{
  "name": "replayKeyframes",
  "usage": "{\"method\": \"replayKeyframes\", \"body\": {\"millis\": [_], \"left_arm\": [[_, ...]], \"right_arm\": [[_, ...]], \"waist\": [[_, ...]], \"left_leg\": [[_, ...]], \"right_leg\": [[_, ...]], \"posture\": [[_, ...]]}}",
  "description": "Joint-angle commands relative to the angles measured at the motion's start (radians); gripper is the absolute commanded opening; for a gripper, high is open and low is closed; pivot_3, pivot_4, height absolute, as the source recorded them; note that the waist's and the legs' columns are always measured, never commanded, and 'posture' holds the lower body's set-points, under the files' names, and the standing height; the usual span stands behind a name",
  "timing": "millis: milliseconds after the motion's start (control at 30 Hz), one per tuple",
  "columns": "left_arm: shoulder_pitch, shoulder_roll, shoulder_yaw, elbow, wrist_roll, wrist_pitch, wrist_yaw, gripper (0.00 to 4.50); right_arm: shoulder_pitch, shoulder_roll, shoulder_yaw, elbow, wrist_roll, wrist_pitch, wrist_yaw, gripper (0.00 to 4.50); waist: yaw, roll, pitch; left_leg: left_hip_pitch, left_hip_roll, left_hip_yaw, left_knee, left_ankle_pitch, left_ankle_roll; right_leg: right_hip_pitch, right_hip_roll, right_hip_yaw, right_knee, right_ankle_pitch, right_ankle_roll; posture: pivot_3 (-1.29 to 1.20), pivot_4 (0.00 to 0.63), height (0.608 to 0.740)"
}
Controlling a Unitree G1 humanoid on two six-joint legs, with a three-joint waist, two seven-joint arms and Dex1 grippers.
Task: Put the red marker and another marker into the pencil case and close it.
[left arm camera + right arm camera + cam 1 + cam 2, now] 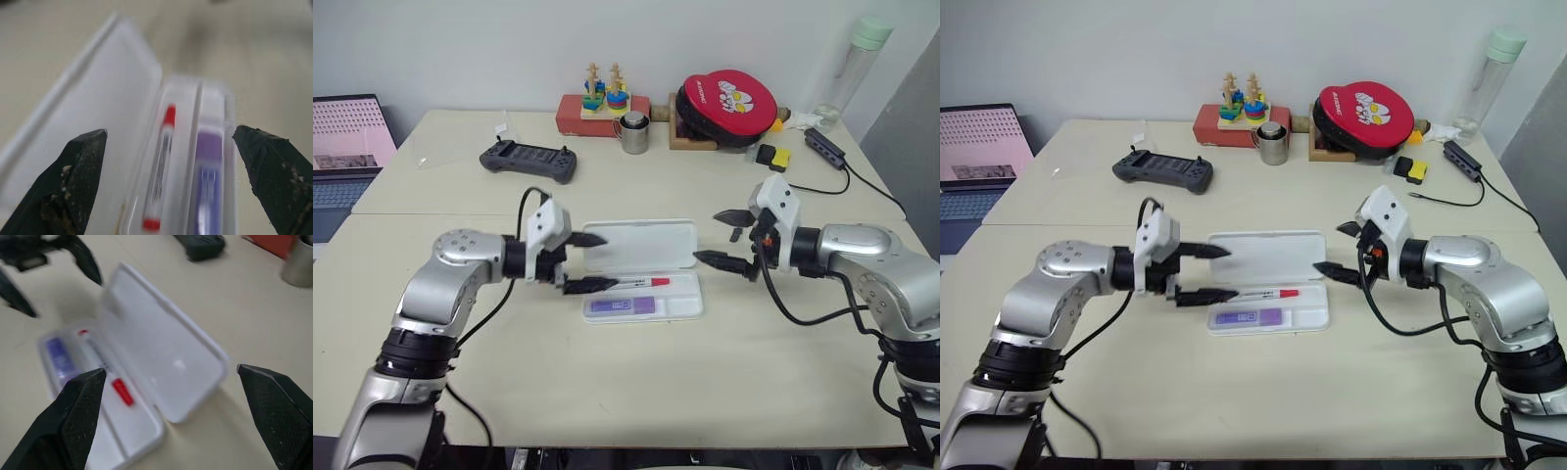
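Pencil case point(641, 245) between both open end effectors

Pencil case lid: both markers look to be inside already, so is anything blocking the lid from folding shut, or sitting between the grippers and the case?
Nothing visible does. The red marker and purple marker lie in the tray of the pencil case, whose lid lies open flat on the table. The left gripper and right gripper, both open, flank the case's ends.

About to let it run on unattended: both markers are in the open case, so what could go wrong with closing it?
The lid of the pencil case lies flat open. The open left gripper and right gripper flank it, so a push might slide it. The red marker may jam the lid.
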Motion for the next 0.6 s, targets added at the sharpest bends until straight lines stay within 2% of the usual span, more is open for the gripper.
{"method": "replayKeyframes", "body": {"millis": [33,200,333,500,600], "left_arm": [[-0.078,-0.120,-0.001,-0.054,-0.029,0.045,0.149,4.43],[-0.148,-0.228,-0.091,-0.016,0.048,0.005,0.220,4.43],[-0.189,-0.256,-0.148,0.059,0.106,-0.049,0.223,4.43],[-0.226,-0.274,-0.179,0.134,0.174,-0.128,0.235,4.43],[-0.245,-0.303,-0.180,0.171,0.191,-0.157,0.246,4.50]], "right_arm": [[-0.075,0.081,-0.043,0.138,-0.107,0.079,-0.213,4.50],[-0.113,0.224,-0.085,0.258,-0.168,0.108,-0.386,4.50],[-0.119,0.319,-0.096,0.305,-0.201,0.110,-0.464,4.50],[-0.111,0.375,-0.083,0.359,-0.249,0.099,-0.528,4.50],[-0.117,0.408,-0.095,0.413,-0.274,0.057,-0.562,4.03]], "waist": [[-0.001,0.000,0.000],[-0.004,0.000,0.000],[-0.007,0.000,0.000],[-0.009,0.001,-0.001],[-0.009,0.001,-0.001]], "left_leg": [[0.000,0.000,0.000,0.000,0.000,0.000],[0.000,0.000,0.001,0.000,0.000,0.000],[0.000,0.000,0.002,0.000,0.000,0.000],[0.000,0.000,0.003,0.000,0.000,0.000],[0.000,0.000,0.003,0.000,0.000,0.000]], "right_leg": [[0.000,0.000,0.000,0.000,0.000,0.000],[-0.001,0.000,0.001,0.001,0.000,0.000],[-0.001,0.000,0.001,0.001,0.000,0.000],[-0.002,0.001,0.000,0.002,0.000,0.000],[-0.002,0.001,0.001,0.002,0.000,0.000]], "posture": [[0.00,0.150,0.740],[0.00,0.150,0.740],[0.00,0.150,0.740],[0.00,0.150,0.740],[0.00,0.150,0.740]]}}
